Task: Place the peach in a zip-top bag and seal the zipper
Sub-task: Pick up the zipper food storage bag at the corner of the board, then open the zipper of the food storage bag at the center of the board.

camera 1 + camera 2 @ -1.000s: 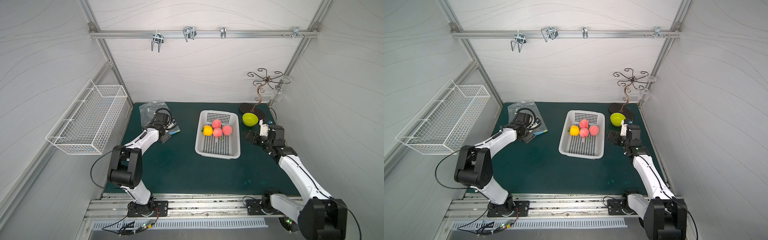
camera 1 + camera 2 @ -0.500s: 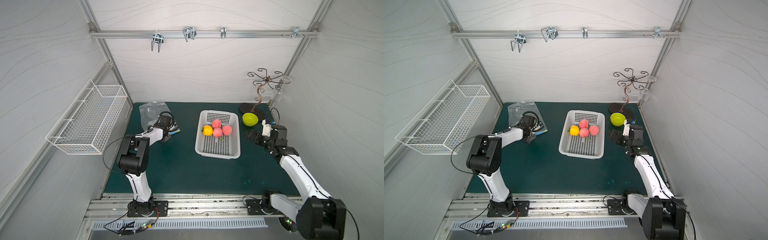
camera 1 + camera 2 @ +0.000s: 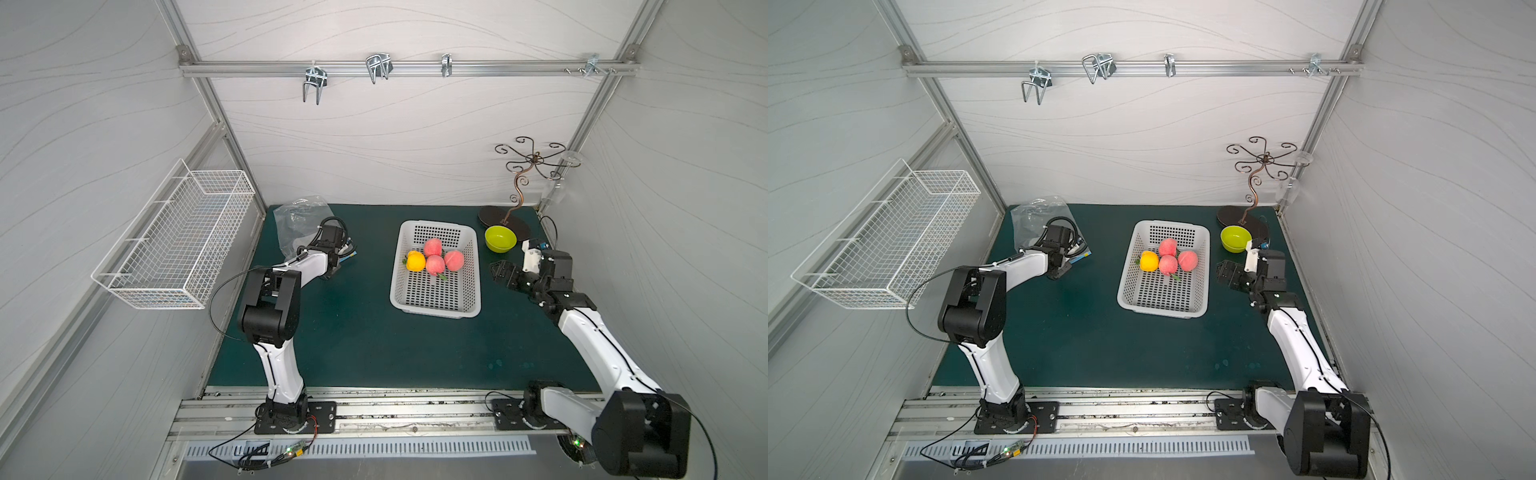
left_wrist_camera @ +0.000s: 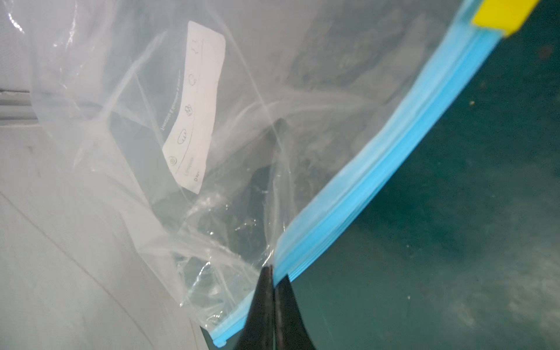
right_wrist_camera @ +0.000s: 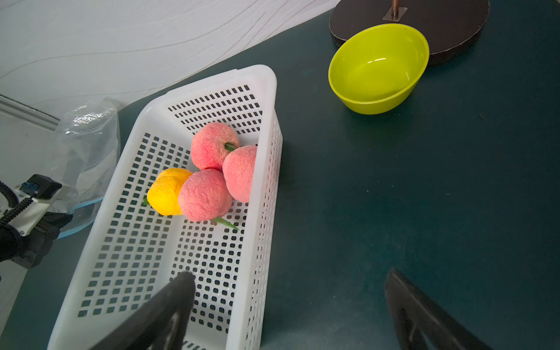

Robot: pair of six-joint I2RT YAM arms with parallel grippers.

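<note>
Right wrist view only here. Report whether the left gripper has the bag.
Observer: Yes. In the left wrist view the left gripper is shut on the zip-top bag, at the edge of the blue zipper.
Operator: Give me the slider's position.
Observer: The yellow slider sits at the zipper's far end, away from the pinch.
Operator: Now place my gripper against the basket.
Observer: In a top view the right gripper sits outside the white basket, beside its wall nearest the green bowl.
</note>
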